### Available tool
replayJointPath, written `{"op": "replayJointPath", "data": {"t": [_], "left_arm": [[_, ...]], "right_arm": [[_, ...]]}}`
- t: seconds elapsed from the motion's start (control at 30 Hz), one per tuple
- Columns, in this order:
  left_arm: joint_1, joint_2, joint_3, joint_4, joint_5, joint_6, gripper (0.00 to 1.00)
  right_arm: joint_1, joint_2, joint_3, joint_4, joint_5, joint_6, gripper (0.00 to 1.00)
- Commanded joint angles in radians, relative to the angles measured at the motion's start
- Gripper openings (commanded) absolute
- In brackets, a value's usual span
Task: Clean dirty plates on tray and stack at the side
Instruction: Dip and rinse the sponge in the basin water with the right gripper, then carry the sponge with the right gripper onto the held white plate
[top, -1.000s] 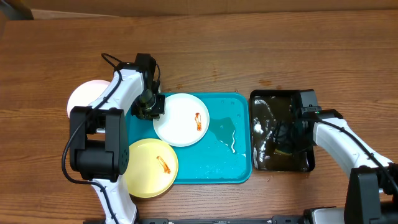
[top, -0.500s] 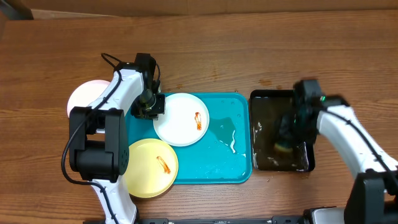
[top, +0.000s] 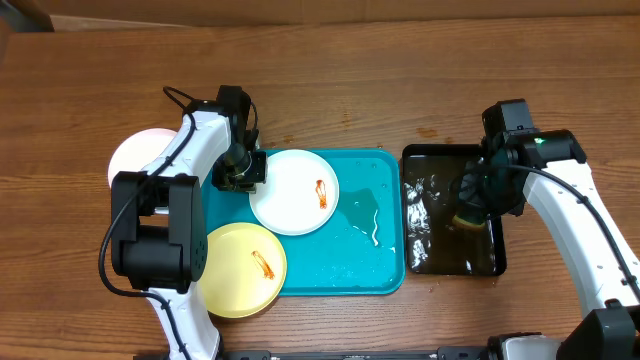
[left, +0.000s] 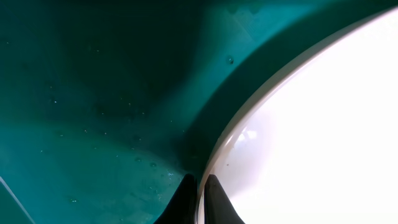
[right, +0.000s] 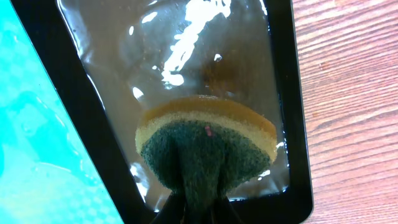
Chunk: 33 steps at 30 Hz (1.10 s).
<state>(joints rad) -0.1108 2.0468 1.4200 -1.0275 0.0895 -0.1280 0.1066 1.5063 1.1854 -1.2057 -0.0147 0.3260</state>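
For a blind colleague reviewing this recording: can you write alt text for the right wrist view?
The right gripper pinches a round yellow-and-green sponge over a black tray holding glinting liquid. The turquoise tray shows at left, the wooden table at right.

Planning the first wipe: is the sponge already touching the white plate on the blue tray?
No, the right pincer holds the sponge over the black tray, well apart from the white plate on the blue tray.

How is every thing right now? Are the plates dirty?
white plate: red smear, rim pinched by left claw
yellow plate: red smear, untouched
pale plate: beside blue tray, partly hidden
blue tray: wet
black tray: holds water
sponge: squeezed in right claw
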Motion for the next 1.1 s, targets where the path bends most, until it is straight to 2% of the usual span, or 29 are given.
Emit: {"op": "replayJointPath", "data": {"t": [0.0, 0.13, 0.57, 0.67, 0.77, 0.93, 1.07], "left_arm": [[-0.002, 0.011, -0.004, 0.018, -0.023, -0.033, 0.04], [0.006, 0.011, -0.004, 0.016, -0.098, -0.069, 0.04], [0.013, 0.011, -0.004, 0.011, -0.1, -0.079, 0.04], [0.013, 0.011, -0.004, 0.013, -0.097, -0.078, 0.04], [0.012, 0.011, -0.004, 0.014, -0.097, -0.079, 0.04], [0.012, 0.011, -0.004, 0.015, -0.097, -0.079, 0.04], [0.012, 0.011, -0.004, 0.014, -0.097, -0.079, 0.04]], "right_arm": [[0.005, -0.007, 0.0, -0.002, -0.013, 0.011, 0.04], [0.005, -0.007, 0.0, 0.01, -0.063, 0.007, 0.04], [0.011, -0.007, 0.0, 0.013, -0.142, 0.001, 0.04], [0.031, -0.007, 0.0, 0.071, -0.309, -0.093, 0.04], [0.077, -0.007, 0.0, 0.159, -0.418, -0.086, 0.04], [0.248, 0.008, 0.0, 0.321, -0.311, -0.037, 0.04], [0.418, 0.061, 0.0, 0.458, -0.089, -0.016, 0.04]]}}
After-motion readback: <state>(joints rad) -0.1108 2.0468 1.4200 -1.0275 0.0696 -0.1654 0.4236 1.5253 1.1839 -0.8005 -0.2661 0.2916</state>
